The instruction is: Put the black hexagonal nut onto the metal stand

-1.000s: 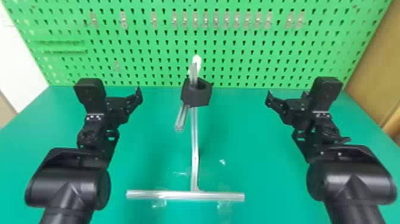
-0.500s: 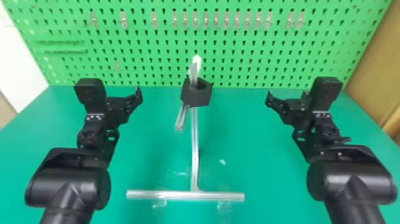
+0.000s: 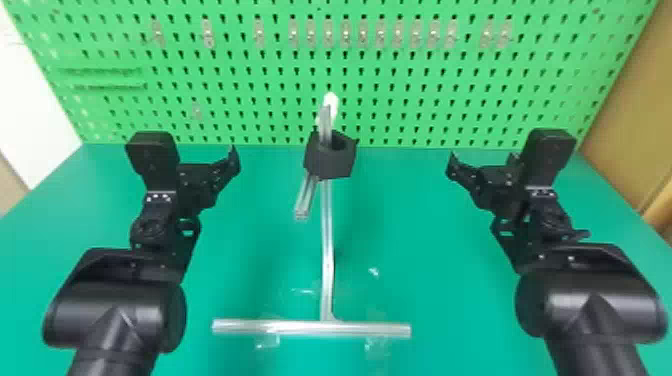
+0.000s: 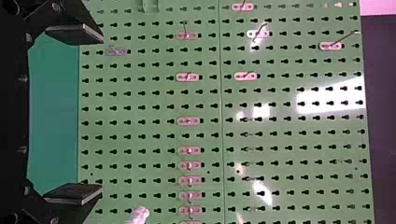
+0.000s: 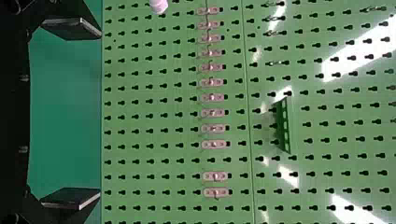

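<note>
All unmoved, left end effector [image 3: 205, 168] and right end effector [image 3: 484, 162] spread, metal stand [image 3: 327, 250] partly hidden behind black nut [image 3: 331, 164]

1. The head view looks forward and down over the table [image 3: 450, 280] and stand [image 3: 327, 240].
2. Each wrist view, from its own arm, faces the board [image 3: 410, 107] closer up.
3. All three share the board's hooks [image 3: 328, 35].

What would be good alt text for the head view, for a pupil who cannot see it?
A black hexagonal nut sits on a metal stand at the middle of a green table, before a green pegboard. The robot's left claw and right claw hang empty on either side, touching neither.
</note>
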Robot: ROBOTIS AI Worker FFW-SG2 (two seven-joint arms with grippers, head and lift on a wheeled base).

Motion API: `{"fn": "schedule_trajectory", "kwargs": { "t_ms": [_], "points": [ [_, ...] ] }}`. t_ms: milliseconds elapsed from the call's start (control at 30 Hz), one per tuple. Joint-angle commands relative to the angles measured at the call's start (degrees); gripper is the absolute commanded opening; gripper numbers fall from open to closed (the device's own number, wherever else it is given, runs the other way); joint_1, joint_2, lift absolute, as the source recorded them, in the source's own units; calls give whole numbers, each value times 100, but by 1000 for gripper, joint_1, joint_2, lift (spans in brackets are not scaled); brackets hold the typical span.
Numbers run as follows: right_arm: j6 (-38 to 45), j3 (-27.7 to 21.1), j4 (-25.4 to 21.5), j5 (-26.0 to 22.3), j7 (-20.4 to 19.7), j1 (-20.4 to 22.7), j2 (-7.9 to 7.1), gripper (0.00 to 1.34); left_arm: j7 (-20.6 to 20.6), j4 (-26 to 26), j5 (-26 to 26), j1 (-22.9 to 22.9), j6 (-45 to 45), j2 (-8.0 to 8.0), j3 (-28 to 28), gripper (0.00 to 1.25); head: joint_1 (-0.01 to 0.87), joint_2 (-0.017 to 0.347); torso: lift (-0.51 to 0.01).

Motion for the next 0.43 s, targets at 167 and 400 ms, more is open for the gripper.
{"fn": "schedule_trajectory", "kwargs": {
  "t_ms": [167, 400],
  "points": [
    [0, -9, -8, -9, 0, 0, 0, 1223, 0, 2, 0, 0, 0, -8, 3, 1092, 693, 81, -1],
    [0, -9, -8, -9, 0, 0, 0, 1224, 0, 2, 0, 0, 0, -8, 3, 1094, 693, 81, -1]
  ]
}}
